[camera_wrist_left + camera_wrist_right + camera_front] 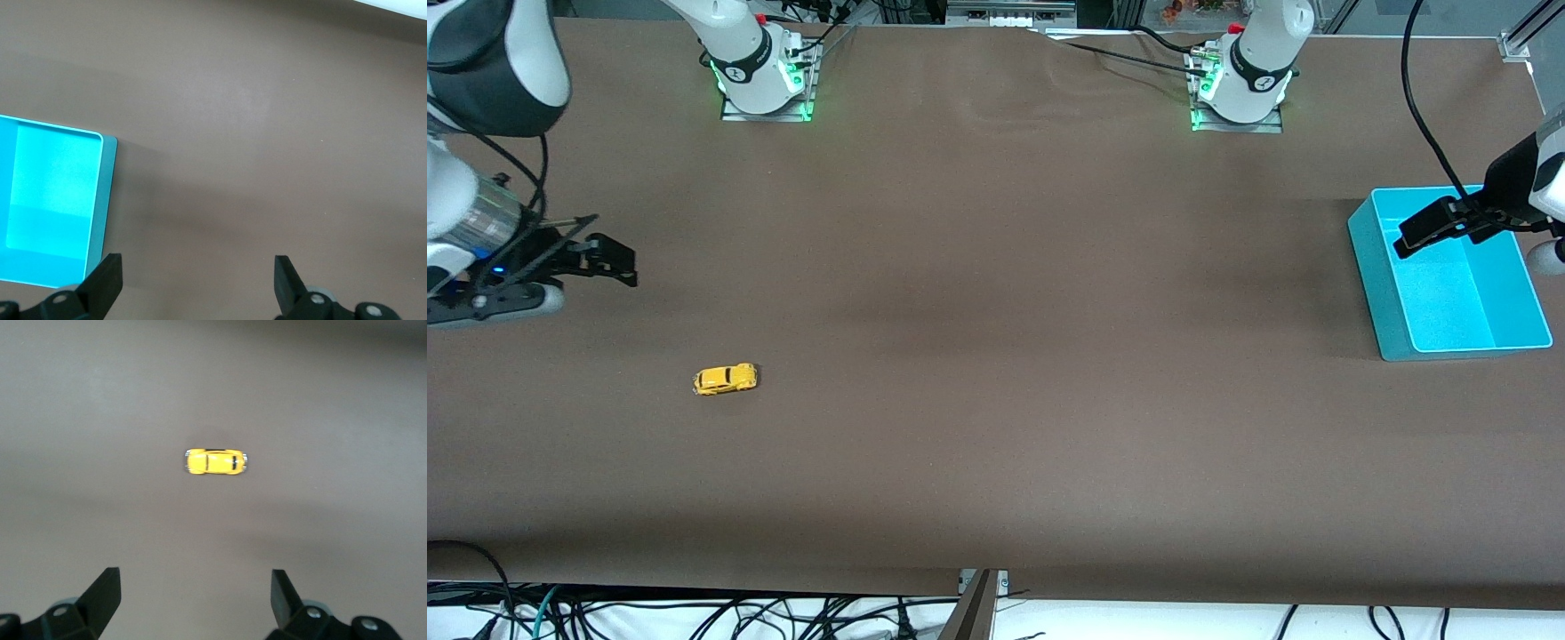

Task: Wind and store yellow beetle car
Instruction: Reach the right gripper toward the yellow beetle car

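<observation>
The yellow beetle car [725, 379] stands on its wheels on the brown table, toward the right arm's end. It also shows in the right wrist view [215, 461], ahead of the fingers. My right gripper [609, 258] is open and empty, up in the air over the table near that end; the car is clear of it, lying nearer to the front camera. My left gripper [1414, 238] is open and empty over the blue bin [1369, 267]. In the left wrist view the bin [100, 200] lies beside one open finger [107, 280].
The blue bin is empty and stands at the left arm's end of the table. Cables hang below the table's front edge [996, 591]. A black cable [1423, 107] runs to the left arm.
</observation>
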Controlling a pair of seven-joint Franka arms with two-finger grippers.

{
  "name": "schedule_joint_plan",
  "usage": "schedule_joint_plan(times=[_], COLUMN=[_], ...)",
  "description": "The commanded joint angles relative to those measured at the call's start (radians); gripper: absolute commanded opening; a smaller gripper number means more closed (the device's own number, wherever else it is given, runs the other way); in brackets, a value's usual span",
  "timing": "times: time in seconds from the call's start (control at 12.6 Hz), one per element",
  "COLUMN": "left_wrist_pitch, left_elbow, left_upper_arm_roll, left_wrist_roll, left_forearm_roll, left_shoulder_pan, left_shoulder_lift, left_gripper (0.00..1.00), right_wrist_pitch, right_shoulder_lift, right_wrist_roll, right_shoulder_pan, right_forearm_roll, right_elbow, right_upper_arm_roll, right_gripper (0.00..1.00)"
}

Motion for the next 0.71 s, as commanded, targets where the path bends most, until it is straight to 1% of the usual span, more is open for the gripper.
schedule_joint_plan(times=[0.0, 0.08, 0.24, 0.48, 0.64], left_wrist_pitch=[-0.003, -0.003, -0.003, -0.005, -0.006], left_elbow=[0.015, 0.015, 0.013, 0.013, 0.012], left_upper_arm_roll=[-0.001, -0.001, -0.001, -0.001, -0.002], left_wrist_roll=[0.013, 0.015, 0.015, 0.015, 0.015], left_forearm_roll=[-0.010, -0.010, -0.008, -0.010, -0.008], left_shoulder_pan=[0.003, 0.003, 0.003, 0.003, 0.001], left_shoulder_lift=[0.006, 0.006, 0.006, 0.006, 0.006], left_gripper=[1.00, 1.00, 1.00, 1.00, 1.00], right_wrist_pitch=[-0.023, -0.023, -0.015, -0.005, 0.044], right_shoulder_lift=[0.044, 0.065, 0.113, 0.191, 0.236], right_wrist_roll=[-0.016, -0.033, -0.250, -0.484, -0.664], right_shoulder_pan=[0.008, 0.012, 0.014, 0.005, 0.003], right_forearm_roll=[0.003, 0.000, -0.002, -0.008, -0.009], right_elbow=[0.024, 0.022, 0.022, 0.022, 0.021], right_upper_arm_roll=[-0.002, -0.002, -0.002, -0.002, -0.005], right_gripper=[0.99, 0.99, 0.99, 0.99, 0.99])
